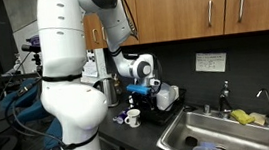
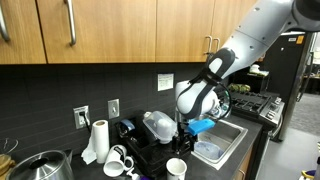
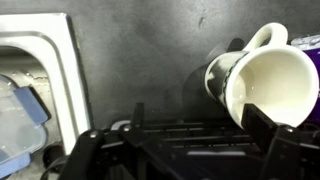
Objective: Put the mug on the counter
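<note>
Wooden cabinets (image 1: 208, 7) hang over a long black counter (image 3: 150, 60) with a stainless steel sink (image 3: 62, 60) set into it. In the wrist view the sink's pale rim fills the left edge and bare counter takes the middle. The white mug (image 3: 265, 85) sits at the far right, seen from above with its mouth up and its handle toward the top of the picture.

The Robotiq gripper (image 3: 180, 155) is spread wide. Its dark fingers (image 3: 85, 155) stand far apart along the bottom edge and clasp nothing. The mug is not centred between them. It lies off to the right, just beside the finger on that side, which overlaps its lower rim in the picture; whether they touch cannot be told.

In both exterior views the mug (image 1: 132, 117) (image 2: 177, 167) stands upright on the counter in front of a black dish rack (image 2: 150, 150), with the gripper (image 1: 141, 87) (image 2: 188, 128) hanging above and slightly to one side.

The mug looks placed, so what remains is probably to clear away. With the mug hugging that one finger, a straight lift seems safest, since a sideways sweep toward the mug could tip it.
</note>
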`<state>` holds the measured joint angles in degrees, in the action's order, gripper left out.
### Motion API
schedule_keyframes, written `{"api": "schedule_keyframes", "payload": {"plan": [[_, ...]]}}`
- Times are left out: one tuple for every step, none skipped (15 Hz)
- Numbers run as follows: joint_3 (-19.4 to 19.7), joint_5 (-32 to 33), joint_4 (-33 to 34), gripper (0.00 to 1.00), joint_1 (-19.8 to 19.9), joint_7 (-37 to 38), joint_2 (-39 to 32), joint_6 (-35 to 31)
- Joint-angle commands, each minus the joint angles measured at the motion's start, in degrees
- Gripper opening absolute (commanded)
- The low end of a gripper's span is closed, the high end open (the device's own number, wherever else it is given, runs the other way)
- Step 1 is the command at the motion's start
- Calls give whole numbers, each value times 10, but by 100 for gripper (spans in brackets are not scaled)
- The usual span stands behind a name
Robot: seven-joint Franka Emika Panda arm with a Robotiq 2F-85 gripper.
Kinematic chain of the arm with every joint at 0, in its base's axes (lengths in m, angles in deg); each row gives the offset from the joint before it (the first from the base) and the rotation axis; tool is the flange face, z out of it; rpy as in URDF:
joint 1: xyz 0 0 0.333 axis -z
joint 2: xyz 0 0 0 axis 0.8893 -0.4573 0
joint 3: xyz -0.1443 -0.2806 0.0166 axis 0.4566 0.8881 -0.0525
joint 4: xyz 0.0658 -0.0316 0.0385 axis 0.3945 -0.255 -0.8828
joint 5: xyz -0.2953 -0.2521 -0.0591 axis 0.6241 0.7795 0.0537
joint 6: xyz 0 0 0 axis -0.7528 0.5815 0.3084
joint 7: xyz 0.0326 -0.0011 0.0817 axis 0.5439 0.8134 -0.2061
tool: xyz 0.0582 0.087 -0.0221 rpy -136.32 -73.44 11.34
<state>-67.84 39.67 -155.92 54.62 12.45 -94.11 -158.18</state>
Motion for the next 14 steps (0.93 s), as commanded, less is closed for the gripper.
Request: {"api": "schedule_keyframes", "payload": {"plan": [[9,53,-51,100,5,54,105,-1],[9,65,-57,100,8,68,124,0],[8,77,-63,100,12,80,142,3],[7,87,-68,100,17,91,157,5],[4,90,-73,100,21,96,169,8],[4,86,-77,100,24,93,177,9],[4,81,-81,100,27,90,181,7],[7,72,-85,100,30,85,181,7],[9,66,-89,100,34,83,179,7],[13,59,-93,100,38,81,174,7],[19,45,-99,100,42,75,164,11],[25,28,-107,100,47,70,153,13],[12,48,-95,100,43,79,162,8],[14,45,-100,100,45,76,158,7]]}}
